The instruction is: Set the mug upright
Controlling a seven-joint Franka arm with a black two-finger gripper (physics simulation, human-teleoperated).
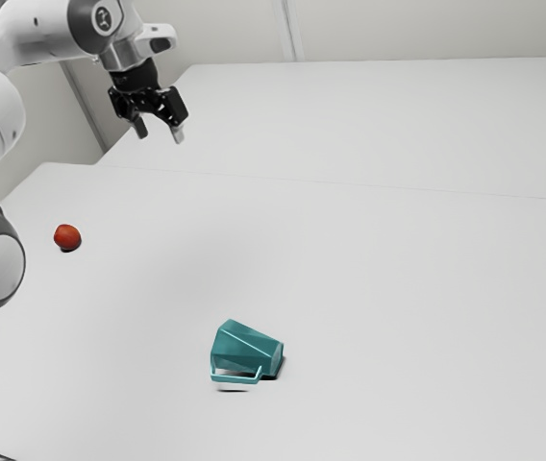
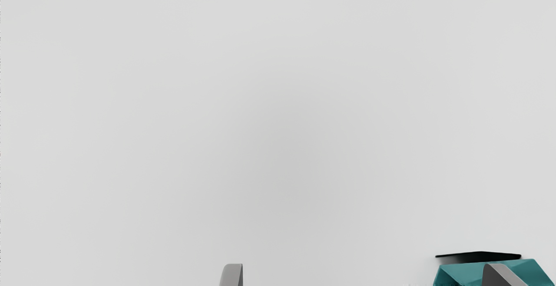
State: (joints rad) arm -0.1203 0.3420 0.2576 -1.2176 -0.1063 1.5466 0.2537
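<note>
From here in the exterior view, the teal mug (image 1: 246,350) lies on its side on the pale table (image 1: 398,317), a red ball (image 1: 67,237) well apart from it, toward the exterior view's left. The gripper (image 1: 160,134) hangs above the table, holding nothing. In the wrist view, its fingers (image 2: 232,275) stand wide apart, one overlapping the mug.

plain room, pale walls (image 1: 427,29)

bright, diffuse light casts a soft shadow (image 2: 286,160).
</note>
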